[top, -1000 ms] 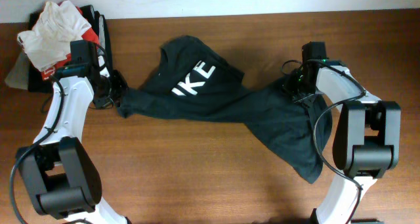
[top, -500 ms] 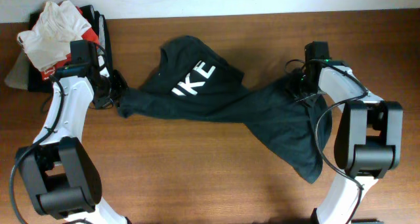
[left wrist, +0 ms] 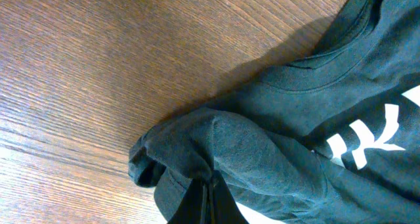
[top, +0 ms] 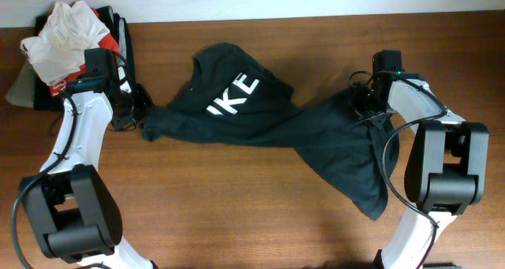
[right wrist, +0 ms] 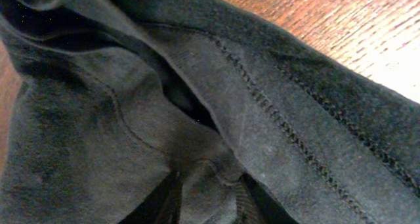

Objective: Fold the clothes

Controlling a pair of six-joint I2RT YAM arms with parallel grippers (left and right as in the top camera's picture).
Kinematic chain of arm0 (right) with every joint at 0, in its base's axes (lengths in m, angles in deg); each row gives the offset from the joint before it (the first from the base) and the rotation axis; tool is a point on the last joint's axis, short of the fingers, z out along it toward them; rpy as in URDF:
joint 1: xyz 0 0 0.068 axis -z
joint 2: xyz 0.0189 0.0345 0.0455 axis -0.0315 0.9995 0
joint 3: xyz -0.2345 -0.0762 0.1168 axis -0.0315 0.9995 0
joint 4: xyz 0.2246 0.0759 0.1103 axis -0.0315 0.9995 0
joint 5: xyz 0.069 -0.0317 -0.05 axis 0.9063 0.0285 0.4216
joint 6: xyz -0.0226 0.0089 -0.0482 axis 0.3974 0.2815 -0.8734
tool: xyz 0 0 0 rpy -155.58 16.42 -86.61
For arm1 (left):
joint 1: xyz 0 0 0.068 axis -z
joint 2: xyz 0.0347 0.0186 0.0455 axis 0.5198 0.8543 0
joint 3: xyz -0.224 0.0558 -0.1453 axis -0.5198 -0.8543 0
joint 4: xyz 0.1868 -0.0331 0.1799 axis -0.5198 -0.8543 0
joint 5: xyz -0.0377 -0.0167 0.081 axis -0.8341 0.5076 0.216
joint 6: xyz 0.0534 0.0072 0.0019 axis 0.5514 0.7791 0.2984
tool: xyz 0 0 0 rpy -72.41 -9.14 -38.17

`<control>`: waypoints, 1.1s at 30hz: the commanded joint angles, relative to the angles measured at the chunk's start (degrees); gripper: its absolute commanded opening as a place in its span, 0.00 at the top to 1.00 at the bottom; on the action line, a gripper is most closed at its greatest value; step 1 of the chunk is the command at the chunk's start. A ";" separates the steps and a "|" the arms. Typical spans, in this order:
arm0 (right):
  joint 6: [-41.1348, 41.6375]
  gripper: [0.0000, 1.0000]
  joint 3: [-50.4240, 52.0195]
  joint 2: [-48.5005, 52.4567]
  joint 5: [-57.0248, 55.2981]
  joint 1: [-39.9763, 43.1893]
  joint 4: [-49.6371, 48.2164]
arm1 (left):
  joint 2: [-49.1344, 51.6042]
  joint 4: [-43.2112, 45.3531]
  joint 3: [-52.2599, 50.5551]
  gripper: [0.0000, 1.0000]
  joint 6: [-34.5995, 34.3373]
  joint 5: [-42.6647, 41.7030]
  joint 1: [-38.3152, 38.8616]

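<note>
A black T-shirt with white letters lies crumpled and stretched across the middle of the table. My left gripper is shut on the shirt's left end; in the left wrist view the closed fingers pinch a rolled fold of the dark cloth. My right gripper is closing on the shirt's right end. In the right wrist view its fingers are still apart over the stitched hem fabric. The shirt's lower part trails toward the front right.
A pile of other clothes, white, red and black, sits at the back left corner beside the left arm. The brown wooden table shows in front of the shirt. A light wall runs along the far edge.
My right gripper has shifted a little to the right and closed further. The left arm has stayed still.
</note>
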 commanded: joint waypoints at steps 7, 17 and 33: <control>1.40 0.84 0.52 0.61 -2.25 0.44 0.31 | 0.20 0.07 0.17 0.99 -0.31 0.46 0.22; 1.18 0.96 0.52 -3.91 -2.69 0.42 2.05 | 0.17 0.09 0.17 0.99 -0.28 0.44 0.22; -0.92 0.96 0.50 -25.75 -7.17 0.37 9.73 | -21.57 -3.39 0.61 0.99 -0.33 0.42 0.22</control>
